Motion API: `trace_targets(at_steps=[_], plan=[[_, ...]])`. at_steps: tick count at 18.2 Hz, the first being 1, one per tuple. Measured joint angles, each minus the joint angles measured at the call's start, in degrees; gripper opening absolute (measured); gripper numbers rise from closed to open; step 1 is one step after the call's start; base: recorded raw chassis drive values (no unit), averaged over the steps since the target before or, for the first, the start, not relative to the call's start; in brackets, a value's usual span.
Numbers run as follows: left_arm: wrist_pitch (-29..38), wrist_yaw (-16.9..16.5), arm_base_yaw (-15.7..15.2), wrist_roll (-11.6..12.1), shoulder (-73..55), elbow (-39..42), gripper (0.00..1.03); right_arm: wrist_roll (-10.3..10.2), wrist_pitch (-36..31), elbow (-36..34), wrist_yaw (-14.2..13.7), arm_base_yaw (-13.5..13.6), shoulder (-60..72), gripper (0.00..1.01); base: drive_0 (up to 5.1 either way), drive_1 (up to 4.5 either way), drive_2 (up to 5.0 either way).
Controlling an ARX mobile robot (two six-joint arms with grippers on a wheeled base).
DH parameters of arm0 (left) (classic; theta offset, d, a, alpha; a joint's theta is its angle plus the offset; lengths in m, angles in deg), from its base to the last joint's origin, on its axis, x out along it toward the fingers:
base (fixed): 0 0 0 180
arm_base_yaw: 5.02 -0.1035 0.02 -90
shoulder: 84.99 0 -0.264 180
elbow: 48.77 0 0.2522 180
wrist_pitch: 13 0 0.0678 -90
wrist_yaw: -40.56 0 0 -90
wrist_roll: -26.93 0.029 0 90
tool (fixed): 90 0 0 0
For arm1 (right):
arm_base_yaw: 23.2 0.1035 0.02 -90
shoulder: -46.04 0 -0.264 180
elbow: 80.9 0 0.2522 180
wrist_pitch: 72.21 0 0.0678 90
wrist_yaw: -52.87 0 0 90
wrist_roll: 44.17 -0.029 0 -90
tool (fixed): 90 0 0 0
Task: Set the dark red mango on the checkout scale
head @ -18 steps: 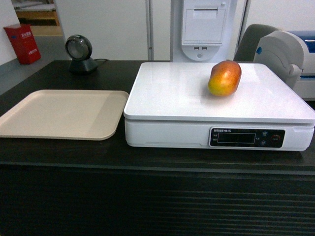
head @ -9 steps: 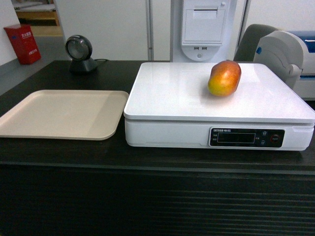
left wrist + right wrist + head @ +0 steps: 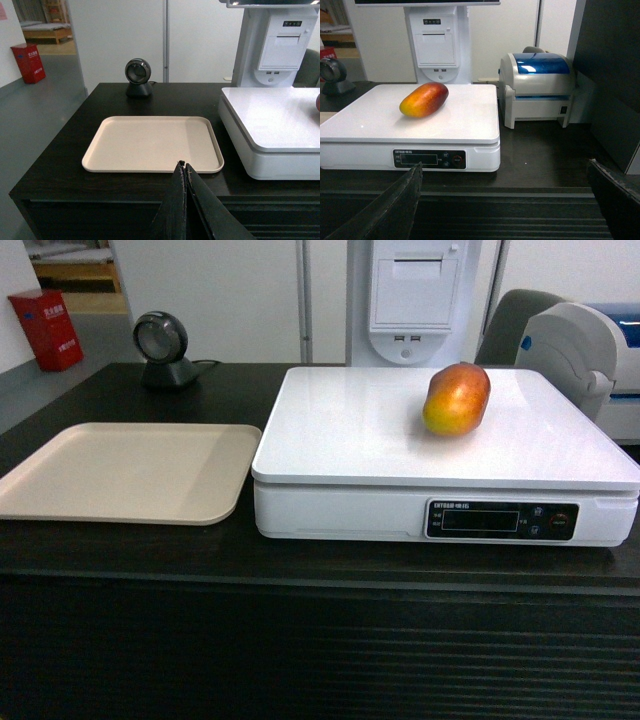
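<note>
Nothing has shifted since the earlier head frames: the oblong dark red mango, red at its far end and fading through orange to yellow at the near end, lies on its side on the flat top of the large white rectangular scale, right of the platform's middle and towards the back. Its black display strip faces forward, and the scale sits on the dark brown-black checkout counter with its ribbed front.

Neither arm shows in the head view. From the left wrist camera, the left gripper hangs level before the counter's front edge, pointing at the flat beige plastic tray, its two black fingers pressed together with nothing between them. From the right wrist camera, the right gripper is held low in front of the scale, its dark fingers spread wide apart at either side of the frame, clear of the mango.
</note>
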Motion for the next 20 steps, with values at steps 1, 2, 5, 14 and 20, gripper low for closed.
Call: trace_targets(at_steps=[1,2,5,14,20], plan=[[-0.4,0.0,0.0,0.0,0.8,0.4,0.02,0.0,0.0,0.0,0.0,0.0,0.0,0.98,0.0,0.00,0.0],[-0.8,0.0,0.0,0.0,1.7,0.8,0.02,0.0,0.0,0.0,0.0,0.0,0.0,0.98,0.0,0.00,0.0],[-2.1,0.0,0.0,0.0,4.0,1.8,0.02,0.0,0.0,0.0,0.0,0.0,0.0,0.98,0.0,0.00,0.0],[-12.9,0.1,0.0,0.1,16.7,4.0,0.02,0.0,0.0,0.0,0.0,0.0,0.0,0.98,0.0,0.00,0.0],[-12.6,0.2,0.0,0.0,16.7,4.0,0.25,0.0,0.0,0.0,0.0,0.0,0.0,0.98,0.0,0.00,0.0]])
